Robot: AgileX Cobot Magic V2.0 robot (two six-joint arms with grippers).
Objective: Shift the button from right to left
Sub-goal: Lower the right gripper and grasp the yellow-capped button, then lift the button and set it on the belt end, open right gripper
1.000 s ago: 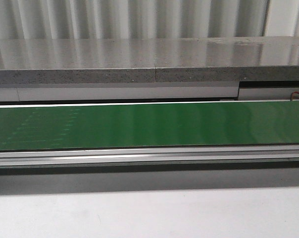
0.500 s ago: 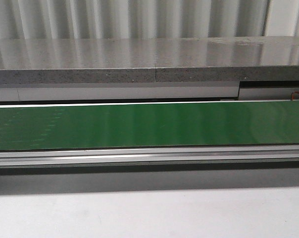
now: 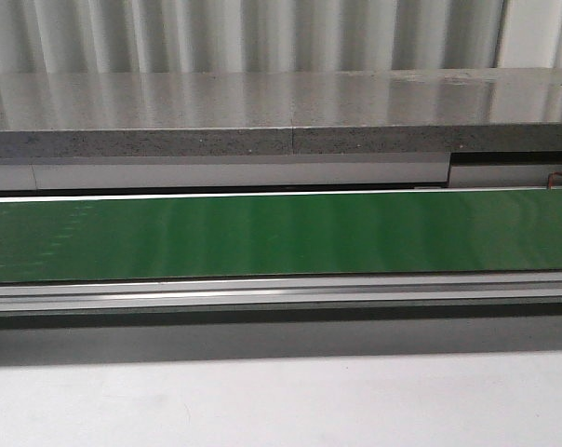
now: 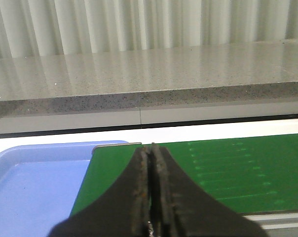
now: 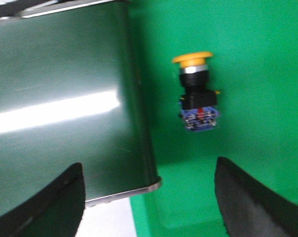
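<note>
The button [image 5: 197,94] shows only in the right wrist view. It lies on its side in a green tray [image 5: 257,59], yellow cap one way, blue contact block the other. My right gripper [image 5: 148,197] is open and hangs above the tray's edge, short of the button, holding nothing. My left gripper [image 4: 152,190] is shut and empty, over the end of the green conveyor belt [image 4: 228,173] beside a blue tray [image 4: 35,182]. Neither gripper nor the button shows in the front view.
The green belt [image 3: 281,233] runs across the front view, with a metal rail [image 3: 281,291] in front and a grey stone ledge [image 3: 216,112] behind. In the right wrist view the belt's dark end [image 5: 60,103] borders the green tray.
Faint marks on the belt's left part shift between frames, so the belt is running. Nothing else has changed in the front view.
</note>
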